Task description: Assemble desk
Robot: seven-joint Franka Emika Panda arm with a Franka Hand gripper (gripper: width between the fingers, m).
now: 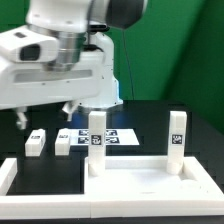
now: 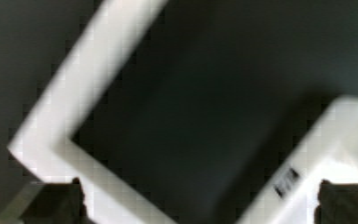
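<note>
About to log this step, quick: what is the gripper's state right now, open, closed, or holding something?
Gripper: open, jaws wide apart, holding nothing.

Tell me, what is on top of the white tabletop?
One leg and a second leg stand upright on the tabletop; how they attach is covered.

The white tabletop (image 1: pixel 140 183) lies flat. A tagged leg (image 1: pixel 96 141) and a second leg (image 1: pixel 176 140) stand upright on it. A third leg (image 1: pixel 36 143) and a fourth leg (image 1: pixel 63 143) lie loose behind, side by side.
</note>
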